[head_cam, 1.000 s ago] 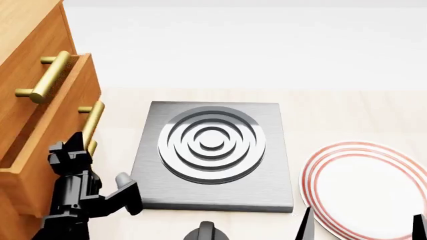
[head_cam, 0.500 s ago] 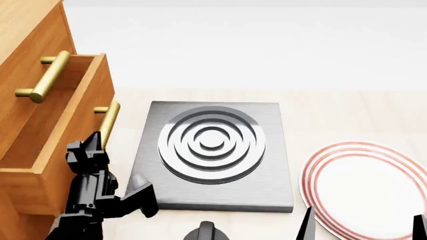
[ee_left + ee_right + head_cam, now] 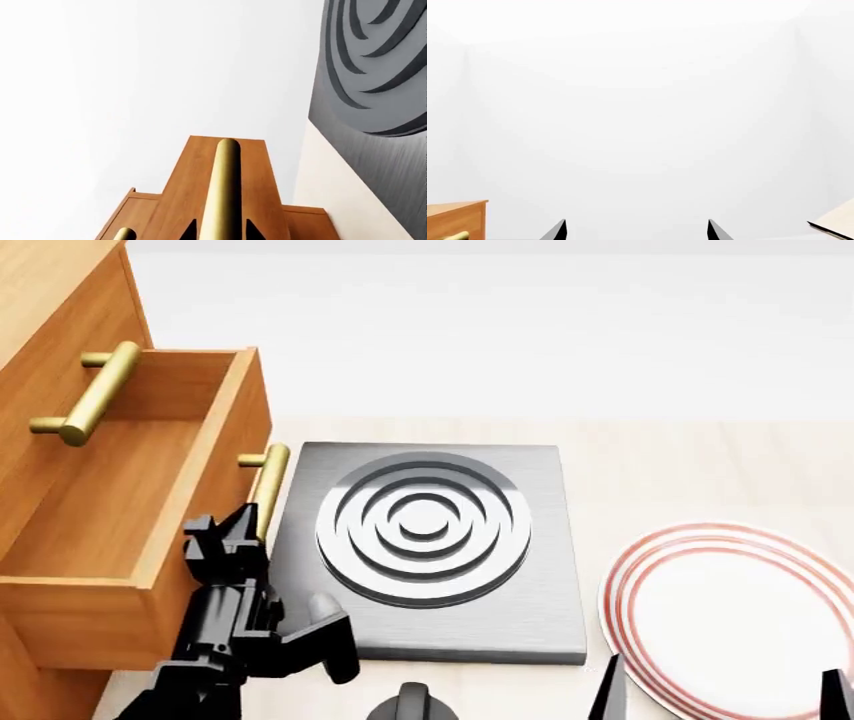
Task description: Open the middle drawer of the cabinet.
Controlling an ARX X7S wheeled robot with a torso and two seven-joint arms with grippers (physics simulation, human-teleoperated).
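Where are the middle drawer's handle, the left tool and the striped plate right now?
middle drawer's handle (image 3: 268,485): head view, on the brass bar's upper stretch.
left tool (image 3: 235,530): head view, at its black tips on the handle.
striped plate (image 3: 734,615): head view, on its white centre.

Left arm (image 3: 220,640): matte black, blocky angular links, faceted wrist housing; right gripper (image 3: 721,685): two thin black pointed fingers

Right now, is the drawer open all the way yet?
Mostly. The middle drawer sticks well out of the cabinet, and you can see its bare wooden inside. The left gripper is clamped on the drawer's brass handle. What's left is maybe a little more pulling, then letting go. The right gripper hangs open, away from it.
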